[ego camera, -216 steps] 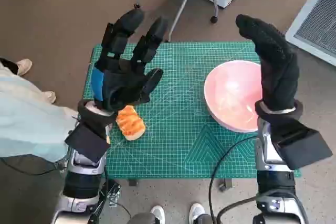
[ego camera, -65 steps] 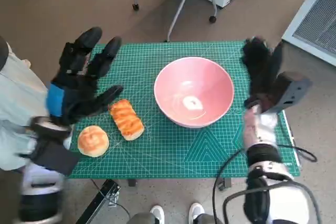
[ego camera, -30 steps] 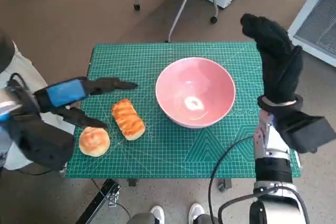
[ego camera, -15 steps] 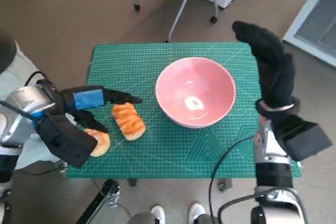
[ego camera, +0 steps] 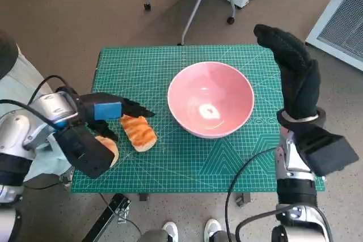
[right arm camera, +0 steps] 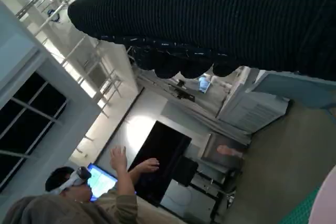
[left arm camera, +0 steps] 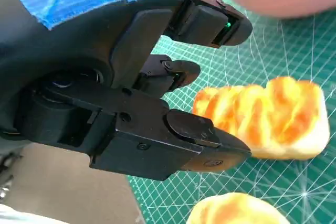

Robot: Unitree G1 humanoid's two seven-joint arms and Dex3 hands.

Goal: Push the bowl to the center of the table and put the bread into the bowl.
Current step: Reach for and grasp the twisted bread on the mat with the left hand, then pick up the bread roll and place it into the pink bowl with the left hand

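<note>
**Left hand poised at the bread; bowl centred**

Nearest, a round golden bun (ego camera: 106,147) lies partly under the left forearm. Just beyond, the blue-taped black left hand (ego camera: 111,113) spreads its fingers (left arm camera: 207,22) beside the oblong, orange-striped bread loaf (ego camera: 138,131), grasping nothing. The glossy pink bowl (ego camera: 210,99) sits mid-table on the green grid cutting mat (ego camera: 170,165). Farthest, the gloved right hand (ego camera: 295,72) is raised, released. Risks: a shallow pinch could nudge the loaf aside or catch the bun instead.
</note>
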